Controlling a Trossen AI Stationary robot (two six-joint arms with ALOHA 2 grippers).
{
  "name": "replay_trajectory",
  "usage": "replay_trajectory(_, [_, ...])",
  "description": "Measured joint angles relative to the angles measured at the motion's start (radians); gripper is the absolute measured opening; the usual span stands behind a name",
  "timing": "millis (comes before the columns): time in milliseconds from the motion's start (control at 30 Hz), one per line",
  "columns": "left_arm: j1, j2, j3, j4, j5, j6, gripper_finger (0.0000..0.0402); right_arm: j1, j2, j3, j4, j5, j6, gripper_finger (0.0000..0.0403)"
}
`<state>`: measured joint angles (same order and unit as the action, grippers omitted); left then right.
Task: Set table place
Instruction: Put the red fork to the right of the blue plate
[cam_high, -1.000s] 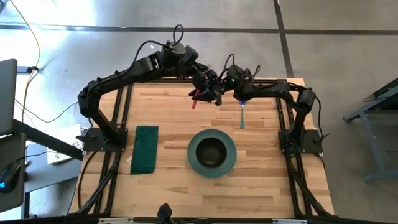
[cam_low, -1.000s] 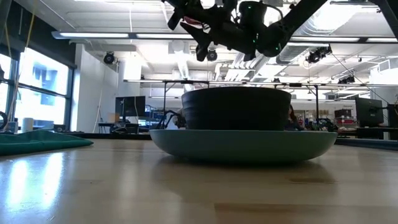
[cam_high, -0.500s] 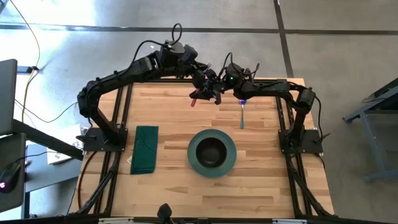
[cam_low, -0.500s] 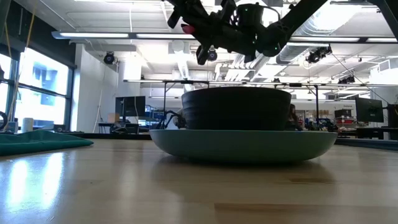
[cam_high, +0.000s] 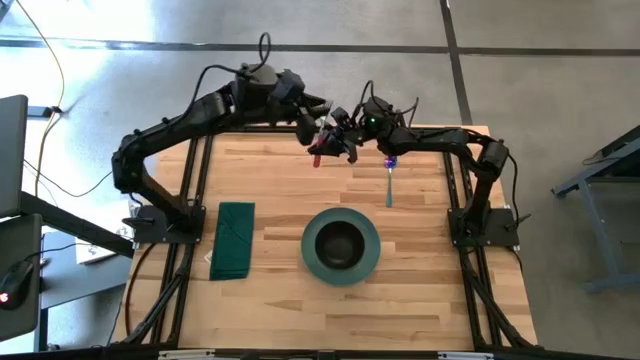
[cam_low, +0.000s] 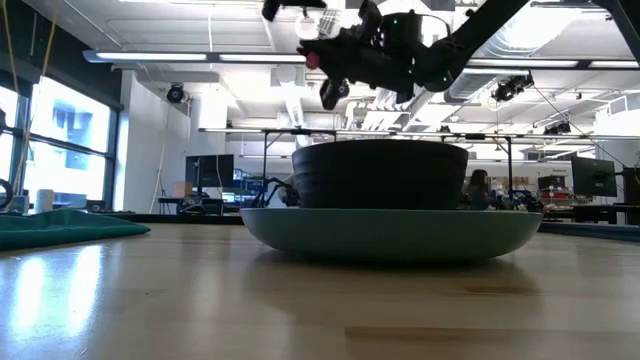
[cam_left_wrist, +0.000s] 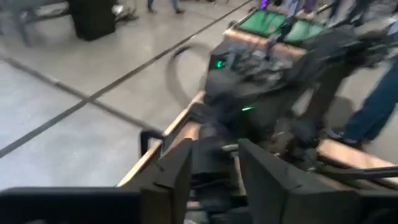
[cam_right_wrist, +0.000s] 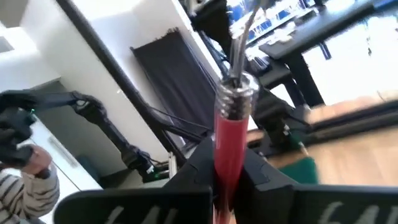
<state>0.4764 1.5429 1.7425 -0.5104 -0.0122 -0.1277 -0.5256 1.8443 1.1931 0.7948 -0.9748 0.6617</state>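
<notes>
On the table (cam_high: 270, 300) — bowl (cam_high: 341, 241) on plate (cam_high: 341, 272), napkin (cam_high: 232, 241) left, utensil (cam_high: 389, 186) behind-right.

Both arms crowd the table's (cam_high: 280, 215) far edge; bowl (cam_high: 341, 245) blocks centre.

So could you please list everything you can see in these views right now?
table: one, light wood, under everything.
plate: one, teal, mid-table.
bowl: one, dark, on the plate.
napkin: one, green, folded, lying toward the left arm's side.
blue-handled utensil: one, silver, lying flat beyond the plate.
red-handled utensil: one, silver neck, held in the air.
people: several, one with a striped sleeve, in the room beyond.
left gripper: one, dark, open, by the right gripper.
right gripper: one, dark, clamped on the red-handled utensil.
</notes>
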Motion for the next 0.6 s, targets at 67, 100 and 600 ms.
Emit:
replay_trajectory(67, [-0.009, -0.023, 0.001, -0.006, -0.03, 0.002, 0.0149, -0.007, 0.001, 0.0, -0.008, 0.005, -0.004, 0.0])
replay_trajectory(100, [-0.012, -0.027, 0.001, -0.011, -0.046, 0.002, 0.0162, -0.009, 0.001, 0.0, -0.005, 0.005, -0.005, 0.0])
replay_trajectory(600, [-0.148, -0.053, 0.001, -0.511, -0.42, -0.29, 0.0259, -0.097, -0.211, 0.0, -0.714, 0.052, -0.39, 0.0])
